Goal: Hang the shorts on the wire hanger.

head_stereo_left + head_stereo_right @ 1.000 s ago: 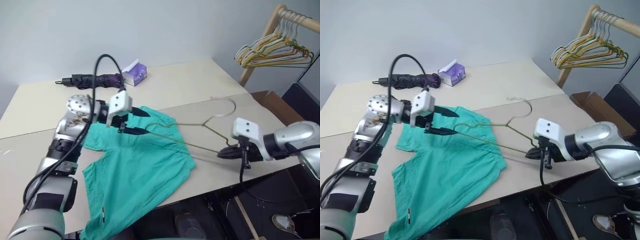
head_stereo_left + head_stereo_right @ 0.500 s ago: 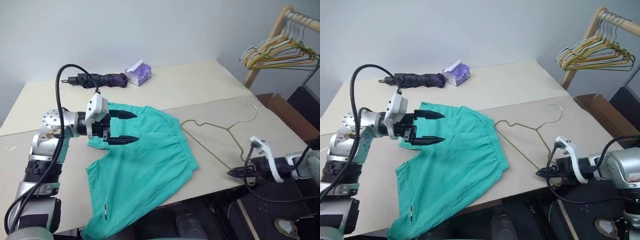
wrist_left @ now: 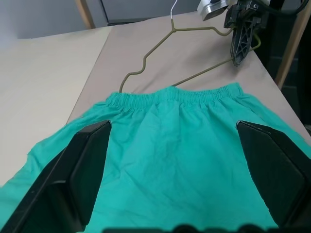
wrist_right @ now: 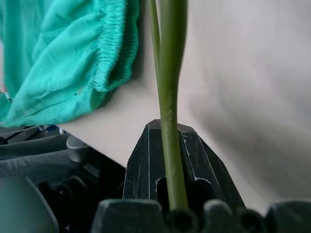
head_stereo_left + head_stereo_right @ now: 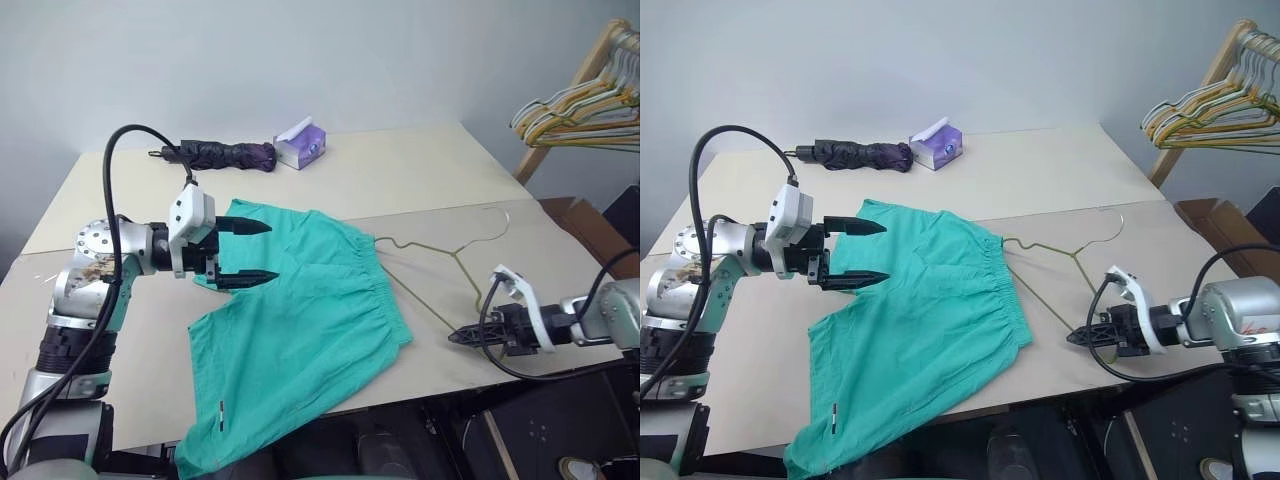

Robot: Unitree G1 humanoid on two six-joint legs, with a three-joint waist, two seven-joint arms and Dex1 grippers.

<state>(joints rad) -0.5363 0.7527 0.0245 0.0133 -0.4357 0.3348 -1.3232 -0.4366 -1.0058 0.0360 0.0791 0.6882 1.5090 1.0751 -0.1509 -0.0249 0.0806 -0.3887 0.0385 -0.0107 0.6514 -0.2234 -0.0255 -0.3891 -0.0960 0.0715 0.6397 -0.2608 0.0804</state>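
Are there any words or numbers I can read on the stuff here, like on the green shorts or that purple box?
No text can be read anywhere.
Shorts: a tiny white label near the leg hem, too small to read.
Purple tissue box: no letters can be made out.
Folded umbrella: no writing can be seen.
Wire hanger: bare wire, no marking.

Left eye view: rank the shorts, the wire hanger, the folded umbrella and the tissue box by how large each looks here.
1. The shorts, by far the largest.
2. The wire hanger, a wide but thin outline.
3. The folded umbrella.
4. The tissue box, smallest.
The umbrella and box lie farthest from the camera, so both may look smaller than they are.
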